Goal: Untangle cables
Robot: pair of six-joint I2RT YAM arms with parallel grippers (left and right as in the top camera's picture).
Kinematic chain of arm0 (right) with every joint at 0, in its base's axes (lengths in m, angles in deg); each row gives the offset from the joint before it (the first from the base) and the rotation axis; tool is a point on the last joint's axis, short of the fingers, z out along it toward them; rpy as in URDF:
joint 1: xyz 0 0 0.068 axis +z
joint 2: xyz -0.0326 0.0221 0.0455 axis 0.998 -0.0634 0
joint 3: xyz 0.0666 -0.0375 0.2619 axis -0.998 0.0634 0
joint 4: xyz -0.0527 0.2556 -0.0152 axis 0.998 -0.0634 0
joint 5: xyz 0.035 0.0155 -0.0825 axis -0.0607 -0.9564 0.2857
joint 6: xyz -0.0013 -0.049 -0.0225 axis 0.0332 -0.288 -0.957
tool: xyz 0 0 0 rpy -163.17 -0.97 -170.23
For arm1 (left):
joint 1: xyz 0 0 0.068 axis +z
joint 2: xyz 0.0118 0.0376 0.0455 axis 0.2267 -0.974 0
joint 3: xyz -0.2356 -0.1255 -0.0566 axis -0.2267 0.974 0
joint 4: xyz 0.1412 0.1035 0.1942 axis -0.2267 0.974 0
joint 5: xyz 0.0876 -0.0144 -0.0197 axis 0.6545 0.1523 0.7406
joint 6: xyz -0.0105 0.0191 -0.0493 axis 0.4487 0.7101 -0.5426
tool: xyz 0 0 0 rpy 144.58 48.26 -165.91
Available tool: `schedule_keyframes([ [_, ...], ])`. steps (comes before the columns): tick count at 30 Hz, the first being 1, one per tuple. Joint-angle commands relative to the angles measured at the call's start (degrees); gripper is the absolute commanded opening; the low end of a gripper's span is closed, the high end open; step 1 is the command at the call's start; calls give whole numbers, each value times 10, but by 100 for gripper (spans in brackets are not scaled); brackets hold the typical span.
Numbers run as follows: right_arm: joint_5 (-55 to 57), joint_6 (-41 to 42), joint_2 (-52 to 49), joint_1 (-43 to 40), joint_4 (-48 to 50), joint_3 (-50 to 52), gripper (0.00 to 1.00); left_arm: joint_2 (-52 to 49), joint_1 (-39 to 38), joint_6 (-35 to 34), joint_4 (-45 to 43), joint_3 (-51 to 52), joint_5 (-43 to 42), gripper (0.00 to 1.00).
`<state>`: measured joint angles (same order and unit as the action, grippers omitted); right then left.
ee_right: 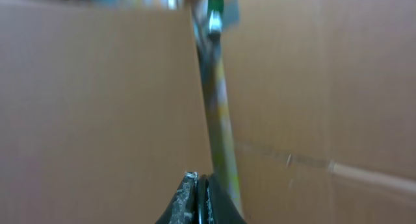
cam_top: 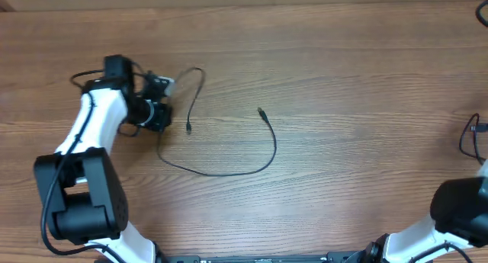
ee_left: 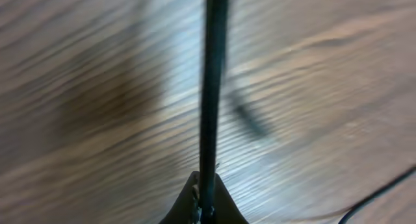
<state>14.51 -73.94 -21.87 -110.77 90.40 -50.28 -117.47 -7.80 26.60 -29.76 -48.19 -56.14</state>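
Observation:
My left gripper (cam_top: 169,86) (ee_left: 207,185) is shut on a thin black cable (ee_left: 213,87) that runs straight out from the jaws. In the overhead view this cable (cam_top: 200,78) loops from the gripper and ends in a small plug (cam_top: 188,128). The same cable's other end lies on the table in a wide curve and ends in a plug (cam_top: 261,111); part of a cable also shows in the left wrist view (ee_left: 380,197). My right gripper (ee_right: 198,182) is shut. A second cable (cam_top: 469,133) loops at the right edge.
The wooden table (cam_top: 343,65) carries the cables. The left arm (cam_top: 95,126) reaches over the table's left part; the right arm's base (cam_top: 457,206) sits at the lower right. The right wrist view faces brown cardboard (ee_right: 97,107) and a greenish pole (ee_right: 218,107).

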Motion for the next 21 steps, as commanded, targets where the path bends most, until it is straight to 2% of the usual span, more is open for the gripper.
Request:
schedule_keyframes([
  [1, -25, 31, -6, -4, -4, -9, 4, -5, -47, 28, -9, -3, -26, 4],
  [11, -34, 30, -57, -5, -113, -8, 4, -5, -133, 27, -40, -3, -26, 4],
  [21, -31, 31, -114, -14, -264, -3, 4, -5, -142, 25, -43, -3, -26, 4],
])
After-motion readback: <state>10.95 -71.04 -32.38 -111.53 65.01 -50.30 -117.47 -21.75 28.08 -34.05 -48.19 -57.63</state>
